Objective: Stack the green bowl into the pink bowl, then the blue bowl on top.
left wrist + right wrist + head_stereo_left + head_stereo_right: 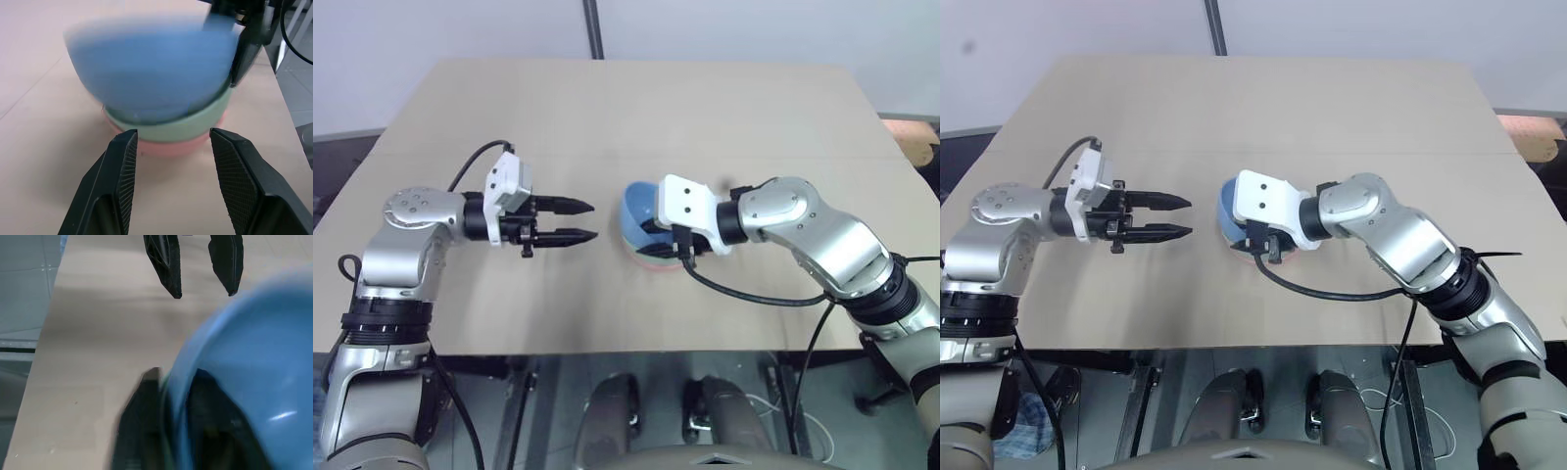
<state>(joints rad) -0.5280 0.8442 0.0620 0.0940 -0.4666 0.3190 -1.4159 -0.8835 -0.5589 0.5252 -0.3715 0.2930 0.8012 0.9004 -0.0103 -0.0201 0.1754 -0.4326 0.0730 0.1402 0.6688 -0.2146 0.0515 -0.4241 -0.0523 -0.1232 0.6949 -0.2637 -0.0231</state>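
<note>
The blue bowl (pixel 636 211) tilts above the green bowl (pixel 195 125), which sits nested in the pink bowl (pixel 171 147) at the middle of the table. My right gripper (pixel 176 374) straddles the blue bowl's rim, one finger outside and one inside, and its jaws stand a little apart, open. The bowl looks blurred in the left wrist view. My left gripper (pixel 594 220) hovers just left of the stack, pointing at it, open with nothing between its fingers (pixel 124 161).
The tan table (pixel 607 108) stretches wide behind and to both sides of the stack. A dark pole (pixel 594 29) rises at its far edge. The table's front edge lies close below both arms.
</note>
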